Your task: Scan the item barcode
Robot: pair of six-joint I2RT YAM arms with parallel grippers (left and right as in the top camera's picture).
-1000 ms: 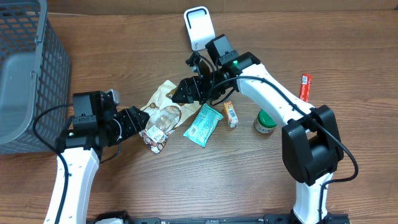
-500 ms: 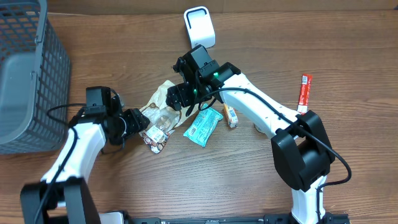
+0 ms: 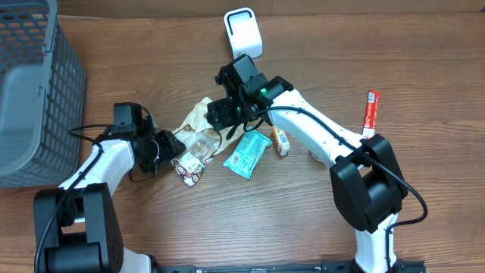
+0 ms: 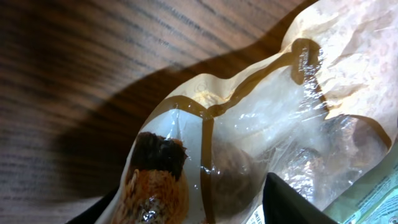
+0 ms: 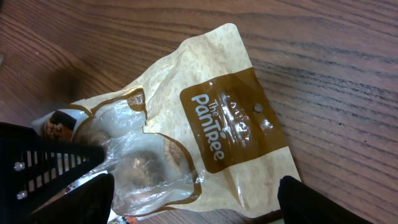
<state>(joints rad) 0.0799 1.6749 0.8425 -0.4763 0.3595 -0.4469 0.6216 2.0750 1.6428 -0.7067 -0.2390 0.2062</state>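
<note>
The PanTree bag [image 3: 198, 130] is a crinkled tan paper pouch with a brown band carrying its name and a clear plastic window. Round, dark baked pieces show through the window. It lies near the middle of the wooden table [image 3: 424, 61] with its printed face up, slanting from upper right to lower left, window end lowest. The white scanner [image 3: 242, 34] stands well apart, by the table's far edge.

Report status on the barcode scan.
Right gripper open, above the PanTree bag. Left gripper astride the bag's clear end, grip unconfirmed. Teal packet close beside the bag; white scanner farther back.
</note>
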